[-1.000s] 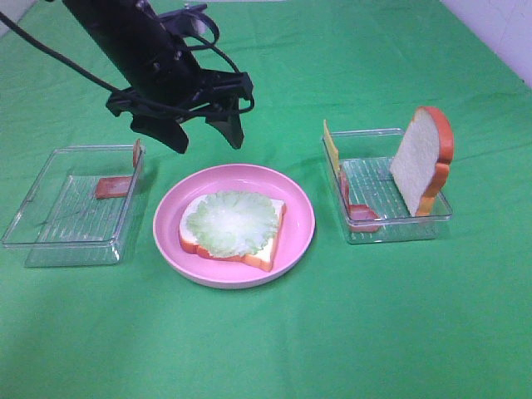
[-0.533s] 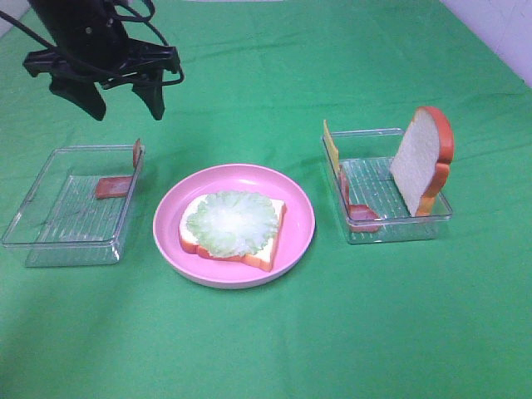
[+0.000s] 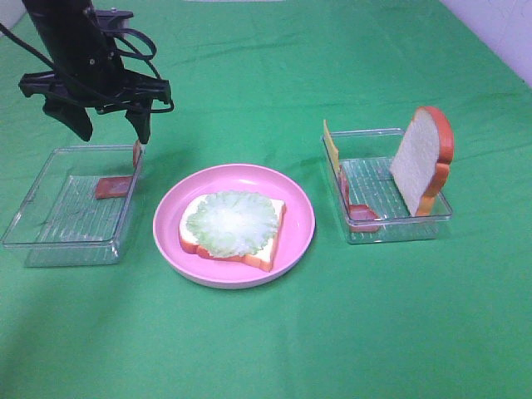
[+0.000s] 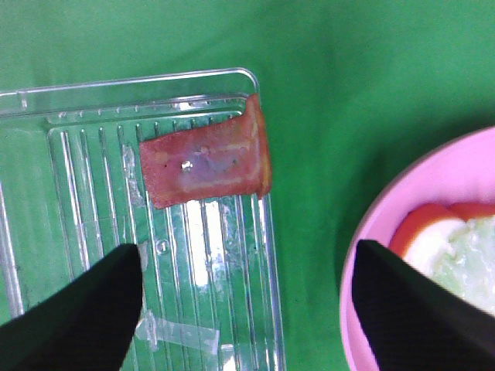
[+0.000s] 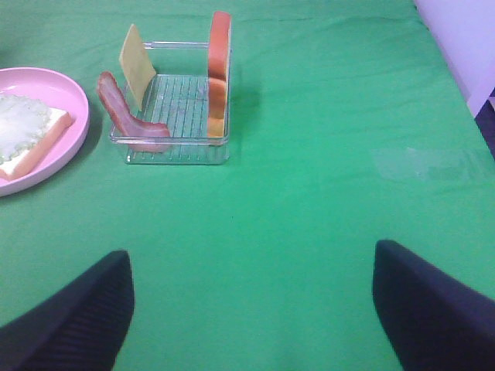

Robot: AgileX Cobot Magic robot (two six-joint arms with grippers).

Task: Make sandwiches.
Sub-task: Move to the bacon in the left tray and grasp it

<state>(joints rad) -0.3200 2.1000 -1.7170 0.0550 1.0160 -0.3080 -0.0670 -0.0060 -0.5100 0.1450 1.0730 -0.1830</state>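
The sandwich is a bread slice [image 3: 252,254] topped with lettuce [image 3: 231,220] on the pink plate [image 3: 299,208]. A bacon strip [image 3: 114,186] lies in the left clear tray [image 3: 50,237], one end leaning up its wall. My left gripper [image 3: 114,133] hangs open just above that tray's back corner. In the left wrist view the bacon [image 4: 207,162] lies beyond the empty left gripper [image 4: 247,309]. The right tray [image 3: 399,233] holds an upright bread slice [image 3: 422,162], cheese [image 3: 331,145] and bacon [image 3: 359,212]. My right gripper [image 5: 251,309] is open and empty, well short of that tray [image 5: 178,100].
Green cloth covers the table. The plate stands between the two trays, a small gap on each side. A pale wall or edge [image 5: 464,39] shows at the far right. The right arm is outside the exterior high view.
My left gripper has swung left from behind the plate to above the left tray, then dropped a little closer to it. Nothing on the table has moved.
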